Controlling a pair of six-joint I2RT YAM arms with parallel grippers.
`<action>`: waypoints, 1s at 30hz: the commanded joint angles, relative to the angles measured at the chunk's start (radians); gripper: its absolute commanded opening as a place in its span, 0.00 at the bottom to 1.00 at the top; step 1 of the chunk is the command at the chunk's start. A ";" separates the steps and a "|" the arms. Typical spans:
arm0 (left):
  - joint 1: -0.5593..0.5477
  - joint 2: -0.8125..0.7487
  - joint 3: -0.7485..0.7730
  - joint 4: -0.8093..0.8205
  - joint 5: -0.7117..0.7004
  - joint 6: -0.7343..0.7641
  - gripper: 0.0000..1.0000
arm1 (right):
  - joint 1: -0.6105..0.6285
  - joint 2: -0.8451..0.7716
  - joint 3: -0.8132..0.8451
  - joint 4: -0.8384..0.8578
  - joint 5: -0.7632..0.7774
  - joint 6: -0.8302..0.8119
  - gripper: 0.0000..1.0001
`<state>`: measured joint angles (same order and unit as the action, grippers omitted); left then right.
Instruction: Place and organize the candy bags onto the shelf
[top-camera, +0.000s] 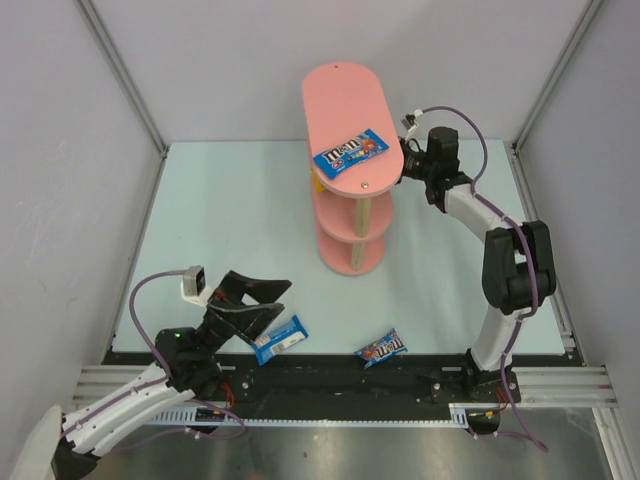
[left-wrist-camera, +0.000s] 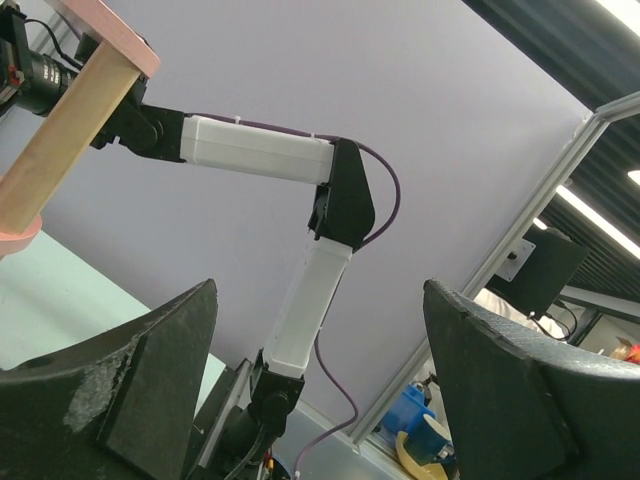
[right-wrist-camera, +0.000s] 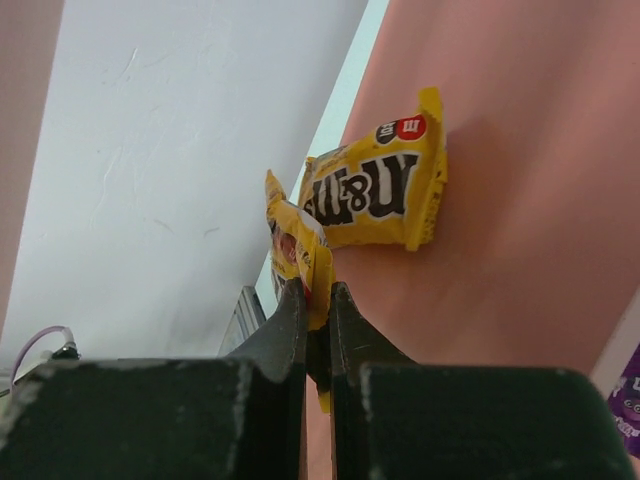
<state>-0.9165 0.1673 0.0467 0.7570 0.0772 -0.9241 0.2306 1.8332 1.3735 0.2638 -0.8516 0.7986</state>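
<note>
- Candy bags (top-camera: 350, 153): where does each one lie?
- 1 blue packet (top-camera: 350, 153) lies flat on the top board of the pink shelf (top-camera: 340, 95), toward its near end. 2 more sit on the worktop (top-camera: 220, 200) by the near edge, well apart from the shelf: a blue-and-white packet (top-camera: 280, 340) on the left and a darker blue packet (top-camera: 382, 348) on the right.
- And the yellow ones?
- 2 show in the right wrist view. The flat yellow packet (right-wrist-camera: 375, 185) rests on a pink board below the top one, logo showing. The pinched yellow packet (right-wrist-camera: 295, 245) stands on edge just beside it; I cannot tell whether they touch. A purple packet (right-wrist-camera: 628, 405) peeks in at the lower right corner, too cut off to place.
- How is the right pincer (right-wrist-camera: 318, 300)?
- Pressed together on that yellow packet, clamping the wrapper's end. From above, the right arm (top-camera: 500, 260) reaches in at the shelf's right side, just under the top board.
- The left pincer (top-camera: 285, 298)?
- Spread wide, with nothing between its fingers. It is held high over the near left part of the worktop, tips pointing right, clear of the blue-and-white packet. Its own camera looks across at the right arm and 1 pale wooden post (left-wrist-camera: 60, 130) of the shelf.
</note>
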 joint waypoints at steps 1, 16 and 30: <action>0.008 -0.040 -0.099 -0.034 -0.022 0.011 0.88 | -0.002 0.024 0.059 0.017 0.023 -0.022 0.00; 0.008 -0.086 -0.107 -0.081 -0.034 0.013 0.87 | -0.031 0.081 0.137 0.002 0.042 -0.027 0.00; 0.010 -0.091 -0.116 -0.081 -0.034 0.011 0.88 | -0.056 0.132 0.191 0.018 -0.009 -0.021 0.00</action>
<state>-0.9165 0.0902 0.0467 0.6697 0.0528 -0.9237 0.1841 1.9453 1.5074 0.2447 -0.8299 0.7849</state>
